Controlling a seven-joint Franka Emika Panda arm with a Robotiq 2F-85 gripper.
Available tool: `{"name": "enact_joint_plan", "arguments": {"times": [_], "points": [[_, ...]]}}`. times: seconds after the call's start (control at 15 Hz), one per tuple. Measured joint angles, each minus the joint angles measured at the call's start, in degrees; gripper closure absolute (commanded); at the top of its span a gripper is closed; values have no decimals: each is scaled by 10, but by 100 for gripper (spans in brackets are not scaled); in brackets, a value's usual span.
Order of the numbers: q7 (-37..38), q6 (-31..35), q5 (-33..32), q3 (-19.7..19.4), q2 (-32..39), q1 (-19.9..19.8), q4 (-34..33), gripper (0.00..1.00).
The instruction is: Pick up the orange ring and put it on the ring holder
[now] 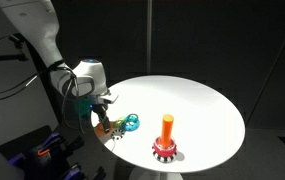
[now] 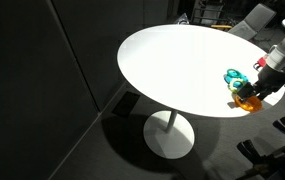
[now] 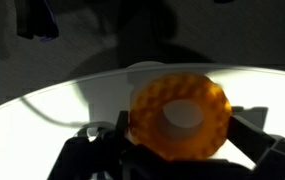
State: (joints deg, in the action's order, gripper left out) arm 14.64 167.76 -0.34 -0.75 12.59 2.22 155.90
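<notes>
Orange ring (image 3: 179,118) lies between the parted jaws of my pincer (image 3: 175,138); grasp step, I judge: next close, lift, carry to ring holder (image 1: 167,140), four o'clock in an exterior view.

One table (image 1: 197,100), one ring holder (image 1: 166,132) — and four rings that can be made out: one orange ring (image 3: 179,115), one yellow-green ring, one teal ring (image 1: 132,122), one red ring.

Lab-like room: black curtain backdrop (image 2: 42,70), round white pedestal table (image 2: 172,60), office chairs (image 2: 254,18) behind
</notes>
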Motion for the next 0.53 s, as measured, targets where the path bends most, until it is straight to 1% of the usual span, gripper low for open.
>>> {"name": "enact_joint_plan", "arguments": {"times": [0.53], "points": [[-40,0,50,7,-24,-10,1,0]]}}
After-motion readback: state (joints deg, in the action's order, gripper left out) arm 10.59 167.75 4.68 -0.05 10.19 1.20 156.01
